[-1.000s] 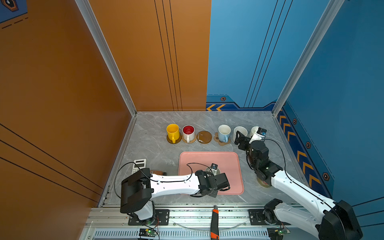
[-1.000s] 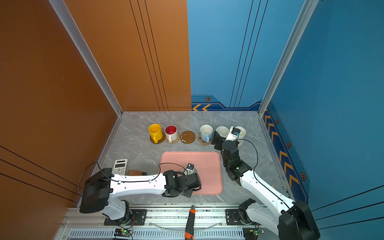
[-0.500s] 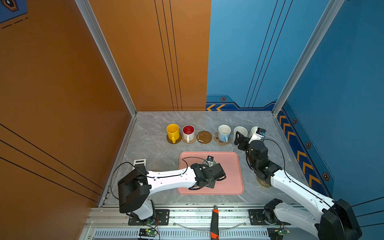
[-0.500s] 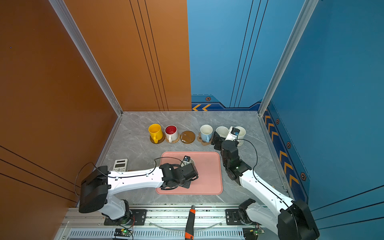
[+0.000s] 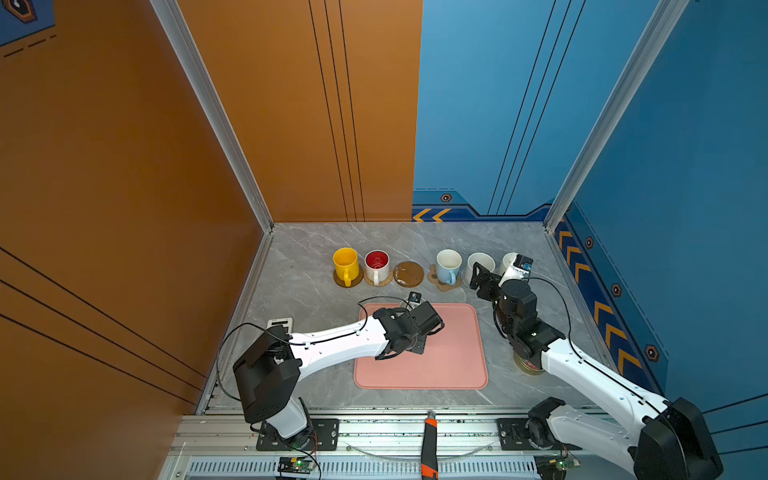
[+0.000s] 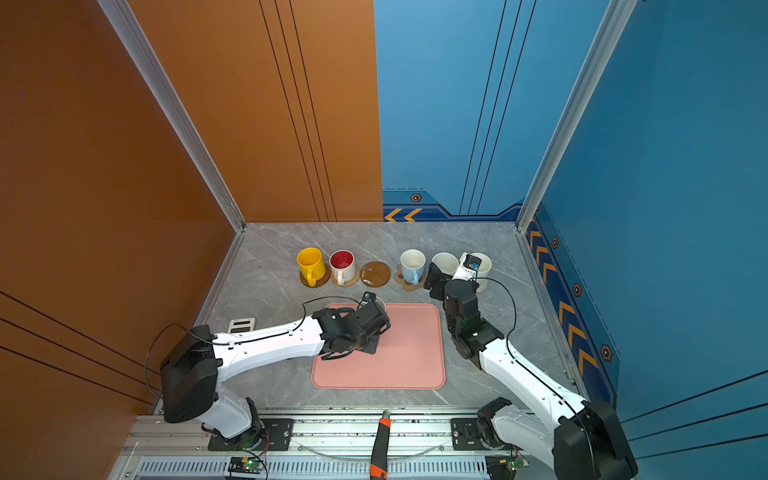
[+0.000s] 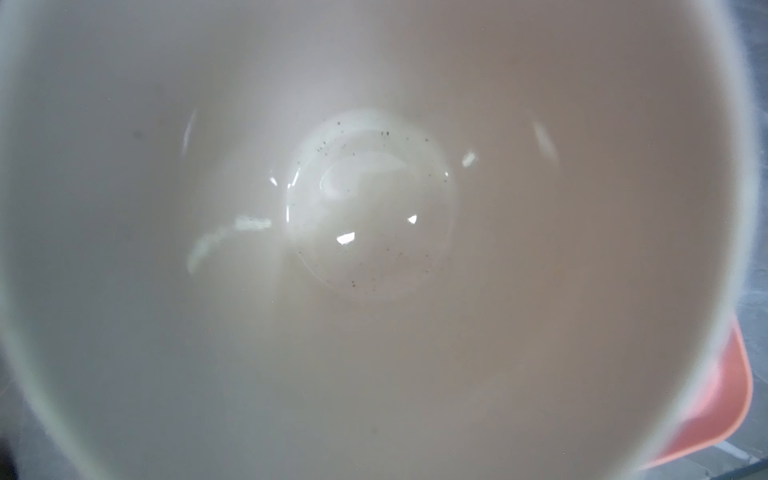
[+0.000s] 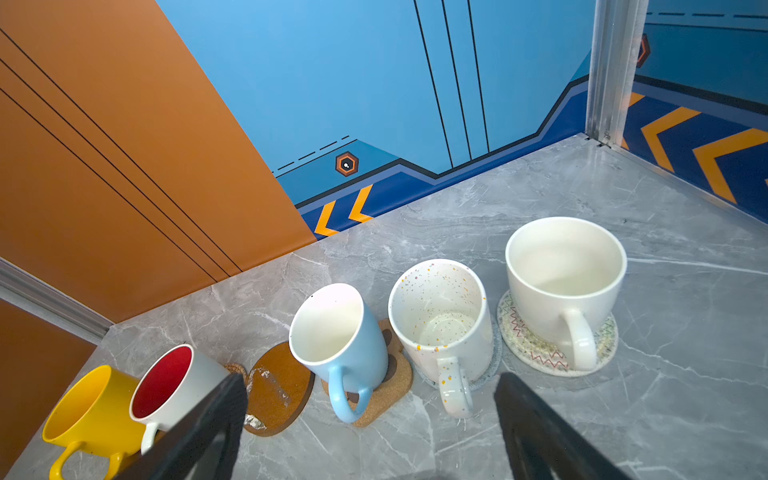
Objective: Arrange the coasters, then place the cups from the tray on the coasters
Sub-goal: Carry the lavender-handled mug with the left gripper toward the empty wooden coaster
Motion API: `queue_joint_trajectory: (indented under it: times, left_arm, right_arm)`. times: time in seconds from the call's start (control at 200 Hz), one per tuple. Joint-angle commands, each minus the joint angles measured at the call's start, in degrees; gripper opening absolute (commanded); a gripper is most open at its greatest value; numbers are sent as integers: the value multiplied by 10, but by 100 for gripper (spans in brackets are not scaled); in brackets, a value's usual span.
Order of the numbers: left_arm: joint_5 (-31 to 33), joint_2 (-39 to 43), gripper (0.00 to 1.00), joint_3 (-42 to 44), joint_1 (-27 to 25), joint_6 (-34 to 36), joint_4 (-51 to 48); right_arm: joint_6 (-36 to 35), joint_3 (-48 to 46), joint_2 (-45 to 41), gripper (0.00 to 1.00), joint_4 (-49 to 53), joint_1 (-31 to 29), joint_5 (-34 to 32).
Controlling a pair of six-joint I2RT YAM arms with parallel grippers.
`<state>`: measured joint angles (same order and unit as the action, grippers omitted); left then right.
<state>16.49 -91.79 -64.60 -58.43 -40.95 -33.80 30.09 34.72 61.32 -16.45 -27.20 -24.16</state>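
Just nearward of the bare brown coaster (image 5: 409,273), the left claw (image 5: 417,322) is clamped tight, seemingly on the last cup (image 7: 374,208), which fills its wrist view. Carrying looks the step in hand; next the cup needs lowering squarely onto that coaster. To the coaster's right, the right claw (image 5: 480,277) gapes wide, empty.
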Motion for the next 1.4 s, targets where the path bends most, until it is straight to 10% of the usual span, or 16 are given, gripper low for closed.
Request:
queue_joint_trajectory:
  times: [0.0, 1.396]
  left_arm:
    - [17, -4, 0, -34, 8, 20, 22]
    - [-8, -66, 0, -138, 118, 117, 39]
  right_arm:
    - [5, -7, -2, 91, 10, 7, 8]
    - [41, 76, 109, 86, 61, 10, 115]
